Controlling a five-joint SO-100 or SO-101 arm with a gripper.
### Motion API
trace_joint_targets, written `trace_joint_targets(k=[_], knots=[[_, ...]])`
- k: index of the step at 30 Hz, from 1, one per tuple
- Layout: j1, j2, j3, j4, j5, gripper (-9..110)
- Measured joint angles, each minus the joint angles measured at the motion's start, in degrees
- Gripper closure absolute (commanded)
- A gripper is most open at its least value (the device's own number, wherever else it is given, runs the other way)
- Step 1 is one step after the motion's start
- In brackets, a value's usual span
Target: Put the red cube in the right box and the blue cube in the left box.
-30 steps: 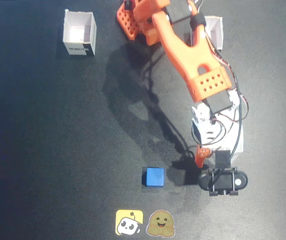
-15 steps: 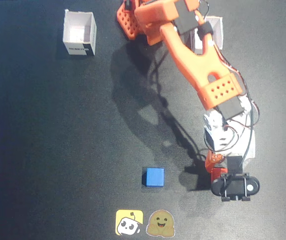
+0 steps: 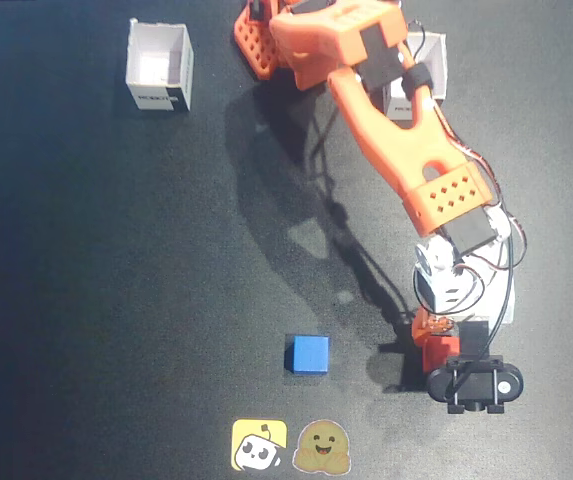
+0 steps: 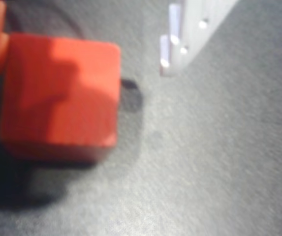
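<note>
One hand (image 3: 434,338) straddles the red cube (image 4: 59,96), fingers spread; blue cube (image 3: 309,354) well apart.

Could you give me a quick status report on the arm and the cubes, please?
End effector down over red cube, jaw part open. Blue cube untouched on table. Both boxes far off, path clear.

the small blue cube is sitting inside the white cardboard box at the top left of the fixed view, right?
No. The small bright-blue cube sits on the bare black table, low in the fixed view above the two stickers. The white cardboard box at top left looks empty.
</note>
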Motion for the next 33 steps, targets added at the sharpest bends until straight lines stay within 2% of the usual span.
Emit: trace_joint_targets(k=[15, 23, 33], knots=[[1.93, -6.94, -9.23, 3.52, -2.46, 77], [2.37, -8.44, -11.16, 3.96, -2.46, 89], [2.55, -8.44, -11.25, 5.80, -2.46, 91]])
